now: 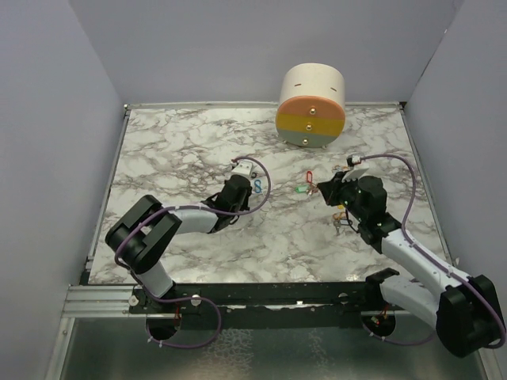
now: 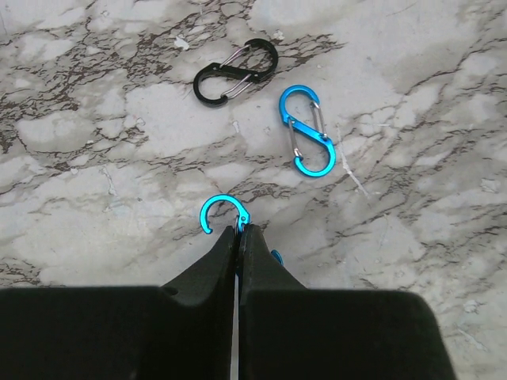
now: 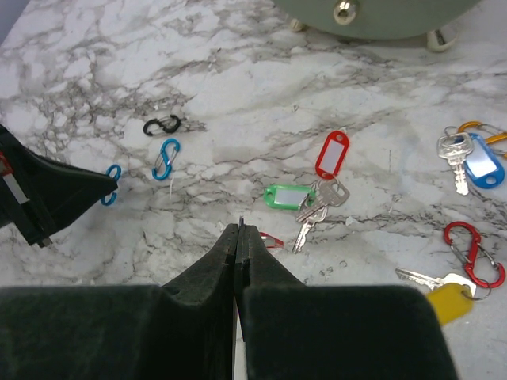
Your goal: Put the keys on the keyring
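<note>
keys [image 3: 315,207] lie flat on table [image 3: 95,71], just ahead-right of right tool [image 3: 238,228], which is pressed together. Long axis diagonal, blades pointing back toward that tool; green tag [image 3: 287,195] and red tag [image 3: 332,153] touching them. Well apart, left tool [image 2: 239,232] pinches blue clip [image 2: 223,212]; second blue clip [image 2: 306,131] and black clip [image 2: 236,71] lie beyond its tips.

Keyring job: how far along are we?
Done: nothing certain; the red- and green-tagged keys lie bunched together, link unclear. In hand: left gripper is shut on a blue clip; right gripper is shut on a small red clip. Left: blue-tagged key and yellow-tagged key lie separately.
</note>
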You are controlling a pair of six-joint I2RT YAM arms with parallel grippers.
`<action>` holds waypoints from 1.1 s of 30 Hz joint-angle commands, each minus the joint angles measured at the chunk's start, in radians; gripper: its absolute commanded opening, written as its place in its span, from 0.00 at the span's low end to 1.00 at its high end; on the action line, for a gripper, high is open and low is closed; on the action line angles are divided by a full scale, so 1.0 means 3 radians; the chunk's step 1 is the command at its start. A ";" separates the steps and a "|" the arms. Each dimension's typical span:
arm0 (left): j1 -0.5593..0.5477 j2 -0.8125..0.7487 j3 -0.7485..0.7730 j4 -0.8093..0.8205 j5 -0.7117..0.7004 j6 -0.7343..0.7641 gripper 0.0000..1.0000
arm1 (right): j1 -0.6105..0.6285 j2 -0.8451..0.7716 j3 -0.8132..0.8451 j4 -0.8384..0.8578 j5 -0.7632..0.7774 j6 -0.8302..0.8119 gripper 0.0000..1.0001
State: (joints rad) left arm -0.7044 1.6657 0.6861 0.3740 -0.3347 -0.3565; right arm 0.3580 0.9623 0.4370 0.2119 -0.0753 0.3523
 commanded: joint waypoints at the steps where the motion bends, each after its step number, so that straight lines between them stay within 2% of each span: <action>1: -0.0181 -0.0265 0.0153 -0.0183 0.0068 -0.0069 0.00 | -0.0012 0.0174 0.0123 0.0140 -0.0446 -0.0126 0.01; 6: -0.0431 -0.0214 0.0577 -0.0476 0.0027 -0.0108 0.00 | 0.0024 0.0265 0.0105 0.0271 -0.0613 -0.0160 0.01; 15: -0.0653 -0.0016 0.1046 -0.0573 0.0108 -0.0174 0.00 | 0.0192 0.0575 0.0189 0.0362 -0.0823 -0.0323 0.01; 33: -0.0839 0.0011 0.1096 -0.0549 0.0300 -0.0149 0.00 | 0.0413 0.0734 0.0230 0.0388 -0.0596 -0.0460 0.01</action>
State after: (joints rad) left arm -0.9390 1.6543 0.9932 0.1997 -0.2722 -0.4053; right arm 0.4721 1.1690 0.4740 0.2863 -0.2775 0.2310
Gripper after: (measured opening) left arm 0.021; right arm 0.009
